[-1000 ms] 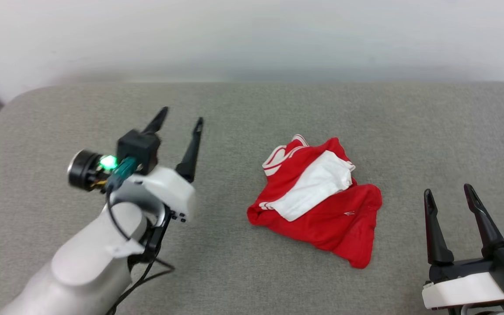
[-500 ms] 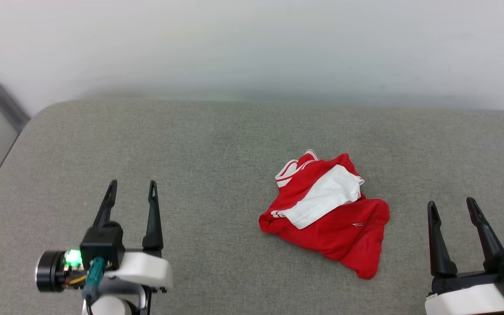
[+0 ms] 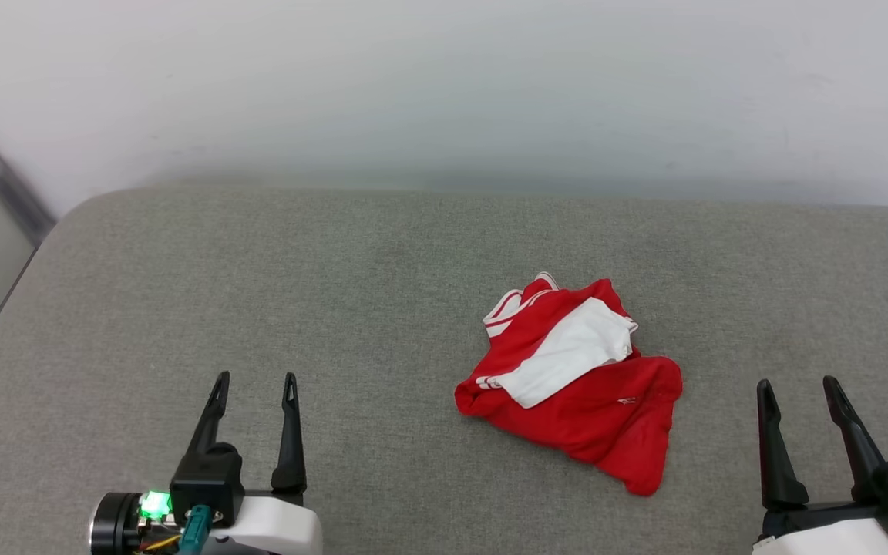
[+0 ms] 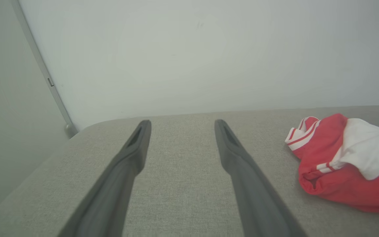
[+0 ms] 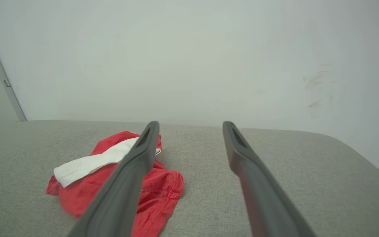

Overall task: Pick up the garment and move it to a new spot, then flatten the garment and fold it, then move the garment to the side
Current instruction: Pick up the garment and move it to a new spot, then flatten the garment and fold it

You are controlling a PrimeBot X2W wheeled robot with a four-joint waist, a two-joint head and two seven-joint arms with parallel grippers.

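The left gripper (image 3: 256,378) and right gripper (image 3: 795,383) hang empty, fingers spread, flanking the garment (image 3: 590,401) — a crumpled red heap, white sleeve draped across it, striped trim showing — lying right of centre on the grey padded surface (image 3: 336,277) before a white wall (image 3: 444,92).

A: Where does the garment (image 3: 571,385) lie?
B: On the bench (image 3: 336,293), right of centre, between the left gripper (image 3: 256,377) at near left and the right gripper (image 3: 795,382) at near right, apart from both. The wall (image 3: 444,92) stands behind.
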